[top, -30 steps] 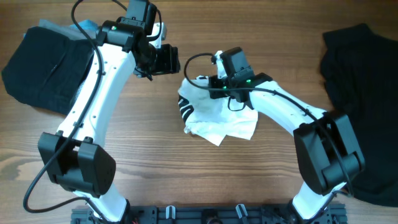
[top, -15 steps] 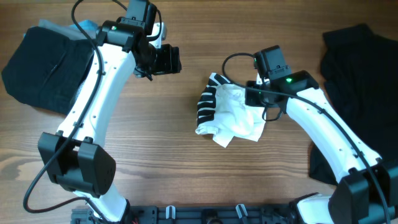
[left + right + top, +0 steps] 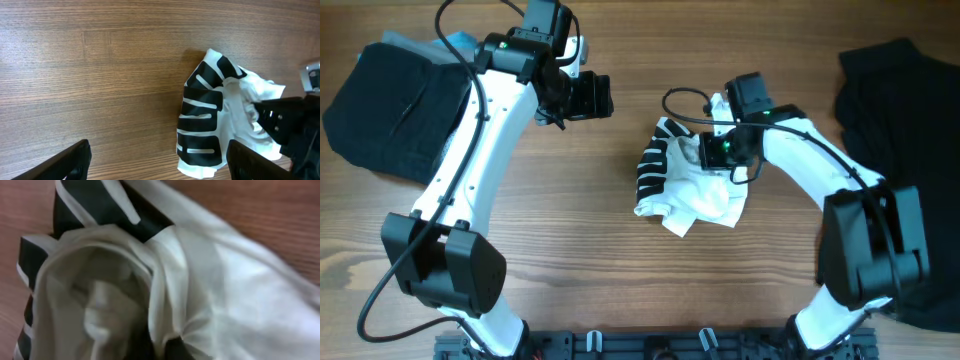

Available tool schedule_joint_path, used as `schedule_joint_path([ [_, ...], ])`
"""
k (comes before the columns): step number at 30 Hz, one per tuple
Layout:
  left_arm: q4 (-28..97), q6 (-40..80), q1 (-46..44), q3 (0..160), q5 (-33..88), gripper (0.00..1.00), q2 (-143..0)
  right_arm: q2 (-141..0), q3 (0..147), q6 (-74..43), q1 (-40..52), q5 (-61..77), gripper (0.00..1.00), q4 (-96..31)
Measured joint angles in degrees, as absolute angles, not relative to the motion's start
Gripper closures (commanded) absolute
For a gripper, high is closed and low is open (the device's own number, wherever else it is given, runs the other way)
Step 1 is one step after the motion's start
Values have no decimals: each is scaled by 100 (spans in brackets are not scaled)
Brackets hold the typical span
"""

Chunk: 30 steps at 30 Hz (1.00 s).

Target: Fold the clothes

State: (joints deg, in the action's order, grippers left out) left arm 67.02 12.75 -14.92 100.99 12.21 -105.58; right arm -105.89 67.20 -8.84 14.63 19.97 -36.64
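Our left pincer [image 3: 592, 97] hangs wide open over the bare counter [image 3: 570, 260], apart from the crumpled white T-shirt [image 3: 690, 195] at mid-counter, whose black lettering is bunched toward that arm. Our right pincer [image 3: 710, 152] sits closed tight at the shirt's upper edge; we cannot tell whether cloth is caught. A black garment [image 3: 895, 120] lies far right, a folded dark garment [image 3: 390, 110] far left.
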Motion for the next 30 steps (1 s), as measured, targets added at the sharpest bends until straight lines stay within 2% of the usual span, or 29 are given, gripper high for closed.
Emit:
schedule_joint_path([
  [4, 6705, 1275, -1492, 10099, 1219, 14, -10558, -9778, 6720, -869, 1295, 1599, 96, -4036],
  [8, 6700, 1275, -1494, 10099, 1221, 12, -10558, -8289, 6724, -1129, 1015, 434, 94, -4604],
  [12, 6700, 1275, -1798, 10099, 1201, 10, -10558, -8578, 6720, -1262, 762, -25, 92, -4757],
  [16, 6694, 1273, -2110, 10099, 1201, 10, -10648, -9362, 6720, -1282, 670, -443, 95, -4554],
  [17, 6694, 1275, -2139, 10099, 1201, 9, -10694, -9590, 6718, -1297, 582, -513, 91, -4532],
  [18, 6700, 1273, -2150, 10097, 1199, 9, -10748, -9826, 6716, -1345, 438, -565, 68, -4512],
  [20, 6694, 1275, -2150, 10012, 1201, 12, -10803, -10068, 6711, -1428, 91, -622, 59, -4515],
  [22, 6696, 1273, -2150, 9920, 1210, 14, -10809, -10090, 6711, -1455, -357, -593, 56, -4512],
  [24, 6692, 1041, -2198, 9894, 1413, 12, -10812, -10084, 6711, -1402, -714, -126, 56, -4521],
  [27, 6674, 443, -2574, 9894, 1643, 0, -10840, -9852, 6711, -1192, -895, 906, 55, -4694],
  [30, 6331, -3, -3183, 9894, 1765, 0, -11203, -9568, 6711, -860, -893, 1940, 51, -4917],
])
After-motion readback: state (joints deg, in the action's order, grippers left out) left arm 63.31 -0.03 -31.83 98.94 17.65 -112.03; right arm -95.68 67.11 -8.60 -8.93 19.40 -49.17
